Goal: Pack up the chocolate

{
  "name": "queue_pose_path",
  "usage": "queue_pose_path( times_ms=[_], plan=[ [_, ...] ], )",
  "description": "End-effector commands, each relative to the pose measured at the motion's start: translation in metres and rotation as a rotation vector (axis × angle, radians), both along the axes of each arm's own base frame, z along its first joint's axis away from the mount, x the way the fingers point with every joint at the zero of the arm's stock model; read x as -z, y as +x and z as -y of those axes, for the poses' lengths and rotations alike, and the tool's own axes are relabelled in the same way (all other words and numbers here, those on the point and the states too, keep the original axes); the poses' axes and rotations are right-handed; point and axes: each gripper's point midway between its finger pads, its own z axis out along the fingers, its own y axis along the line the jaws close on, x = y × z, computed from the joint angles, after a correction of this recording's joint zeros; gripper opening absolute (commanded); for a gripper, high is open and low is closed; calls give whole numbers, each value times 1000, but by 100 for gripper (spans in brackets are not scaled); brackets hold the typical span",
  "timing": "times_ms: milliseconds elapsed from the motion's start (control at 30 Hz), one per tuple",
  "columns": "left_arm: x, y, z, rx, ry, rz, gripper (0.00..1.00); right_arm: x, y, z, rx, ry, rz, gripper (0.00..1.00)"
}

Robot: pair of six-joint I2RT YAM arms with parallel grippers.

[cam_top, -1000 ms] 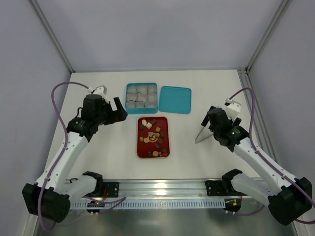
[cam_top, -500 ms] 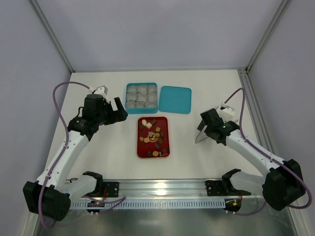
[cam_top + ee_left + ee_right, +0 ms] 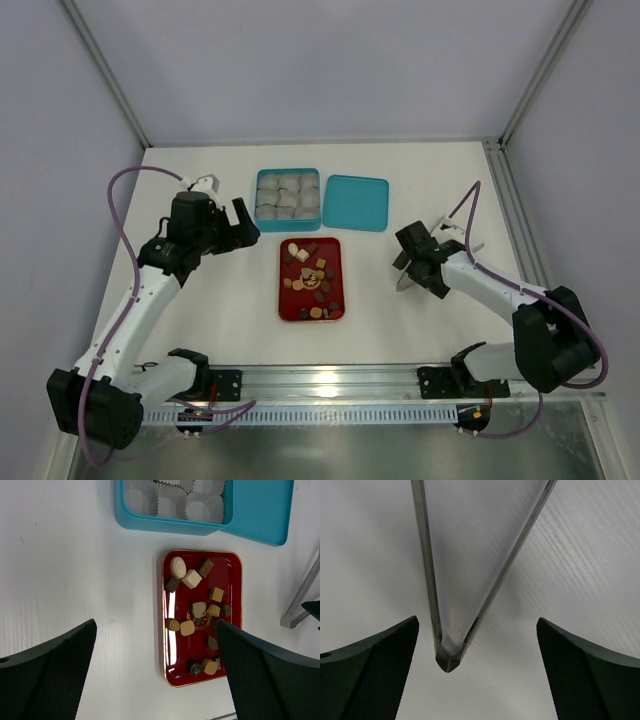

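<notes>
The chocolate (image 3: pixel 303 254), several small brown, tan and cream pieces, lies on a red tray (image 3: pixel 284 300) at the table's middle. In the left wrist view the chocolate (image 3: pixel 191 578) on the tray (image 3: pixel 232 575) shows between my wide-apart fingers. My left gripper (image 3: pixel 245 228) hovers open and empty, left of the tray. Metal tongs (image 3: pixel 403 281) lie on the table right of the tray. My right gripper (image 3: pixel 404 266) stands open low over them. In the right wrist view the tongs' hinge (image 3: pixel 447 660) lies between the fingers, nearer the left one, and nothing is gripped.
A teal box (image 3: pixel 259 196) filled with grey-white paper cups stands behind the tray, its teal lid (image 3: pixel 356 203) flat beside it on the right. In the left wrist view the box (image 3: pixel 165 524) and lid (image 3: pixel 260 510) are at the top.
My right arm has swung left and lowered, and its wrist has turned over the tongs. The left arm, tray and box have not moved.
</notes>
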Motion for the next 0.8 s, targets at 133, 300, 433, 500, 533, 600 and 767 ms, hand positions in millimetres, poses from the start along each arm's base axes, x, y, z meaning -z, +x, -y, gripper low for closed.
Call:
queue_pose_path(
  times_ms=[133, 300, 433, 500, 533, 600, 767],
  plan=[
    [-4, 3, 2, 19, -2, 16, 100, 6, 23, 0, 97, -7, 54, 100],
    [-4, 2, 2, 18, -1, 17, 100, 16, 27, 8, 144, -4, 41, 100],
    [-2, 2, 2, 22, 0, 10, 100, 17, 30, 12, 162, -18, 39, 100],
    [-1, 2, 3, 22, -3, 7, 100, 19, 32, 14, 173, -20, 36, 100],
    [-1, 2, 3, 24, -4, 7, 100, 20, 32, 14, 178, -23, 36, 100],
    [0, 2, 4, 26, -5, 2, 100, 24, 33, 17, 187, -29, 29, 100],
    [0, 2, 4, 28, -5, 2, 100, 28, 37, 20, 187, -32, 26, 100]
  ],
)
